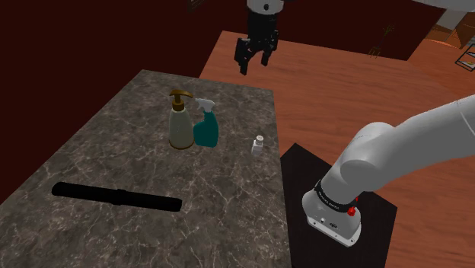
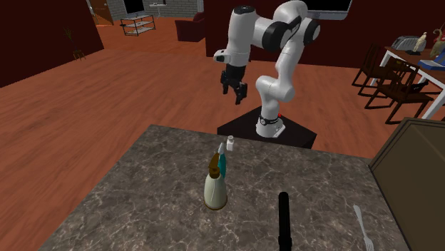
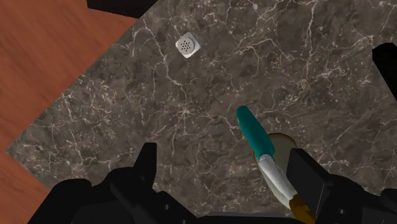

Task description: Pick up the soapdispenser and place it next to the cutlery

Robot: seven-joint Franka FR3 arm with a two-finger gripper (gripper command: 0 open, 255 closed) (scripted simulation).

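Jaws open, nothing btwn them; they hang high up, well apart from the bottles, looking down on the worktop [image 1: 91, 152]; judged a pre-approach pose, descent not yet begun. In the wrist view the two fingers [image 3: 146, 167] stand apart w/ bare marble btwn them; the bottle pair sits over by one finger, so the hand prob. needs to recentre before it drops.

Mid-worktop the soap dispenser [image 1: 181, 122] stands upright; a teal spray bottle [image 1: 207, 128] is right against it on the side twd the stand [image 1: 301, 171]; can't tell if they actually touch. That neighbour matters; the jaws should prob. close across the dispenser's free sides, else the sprayer gets knocked. A small white bottle [image 1: 259, 144] stands apart, nearer the worktop edge by the stand. A long black rod [image 1: 114, 198] lies flat nearer the shoulder view's lower left. The cutlery is a pale fork [image 2: 364, 228], flat at the second exterior view's lower right; the rod lies btwn it & the dispenser, so the carry likely goes over or round the rod.

Dispenser's look: cream body, wide at the base, tapering to a neck; gold-brown pump head w/ spout on top; smooth, material can't tell. Narrow up top, so judged tippy if nudged high; a grip on the body below the neck seems safest.
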